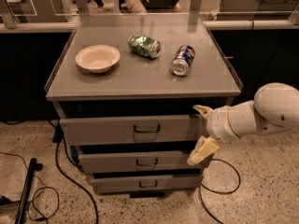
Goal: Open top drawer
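Nearest the camera, below the desk's front edge, the bottom drawer (117, 184) and the middle drawer (112, 163) sit stacked with their small handles untouched. Above them is the top drawer (103, 129), the widest front, right under the front edge of the desk (140, 80). A dark gap shows over its panel, but I cannot tell whether it is out at all. As I judge it the task has hardly begun: the loop handle (147, 129) at the centre of the panel is free, and the reach, the grasp and the whole pull remain. The end effector (202, 130) hangs at the right end of that drawer front, below the desk's front right corner and well apart from the handle. Its two fingers are spread wide, one (202, 109) level with the panel's top and the other (203, 150) down by the middle drawer, and they hold nothing. Whether either brushes the panel cannot be told. The white arm (261, 115) comes in from the right. Farther back on the desk lie a bowl (97, 58) toward the left edge, a green can (144, 46) on its side near the middle, and a blue can (182, 59) toward the right edge.
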`<state>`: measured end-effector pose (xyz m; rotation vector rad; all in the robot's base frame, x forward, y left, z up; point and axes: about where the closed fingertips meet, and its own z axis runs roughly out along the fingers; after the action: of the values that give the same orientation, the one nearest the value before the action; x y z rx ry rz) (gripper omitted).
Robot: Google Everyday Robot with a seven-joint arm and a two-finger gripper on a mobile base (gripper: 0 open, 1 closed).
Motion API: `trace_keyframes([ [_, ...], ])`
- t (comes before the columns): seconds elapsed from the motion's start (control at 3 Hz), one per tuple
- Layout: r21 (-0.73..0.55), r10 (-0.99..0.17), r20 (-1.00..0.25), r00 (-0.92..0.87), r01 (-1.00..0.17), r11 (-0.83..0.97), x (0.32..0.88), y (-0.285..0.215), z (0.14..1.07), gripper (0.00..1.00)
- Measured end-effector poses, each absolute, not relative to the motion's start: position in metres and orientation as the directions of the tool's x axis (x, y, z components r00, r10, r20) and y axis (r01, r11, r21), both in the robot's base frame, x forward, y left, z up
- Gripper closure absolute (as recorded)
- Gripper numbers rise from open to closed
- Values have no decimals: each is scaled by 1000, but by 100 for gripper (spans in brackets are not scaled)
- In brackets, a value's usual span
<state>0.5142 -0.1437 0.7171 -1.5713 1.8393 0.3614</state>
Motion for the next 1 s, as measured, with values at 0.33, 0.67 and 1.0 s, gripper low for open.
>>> trace_keyframes([
  [0.33,-192,-735,-678,-10,-963,191,528,-125,695,0],
  [0.67,-190,-723,-691,0,-965,182,537,-118,684,0],
  [1.0,-208,-716,-698,16,-961,181,549,-113,676,0],
])
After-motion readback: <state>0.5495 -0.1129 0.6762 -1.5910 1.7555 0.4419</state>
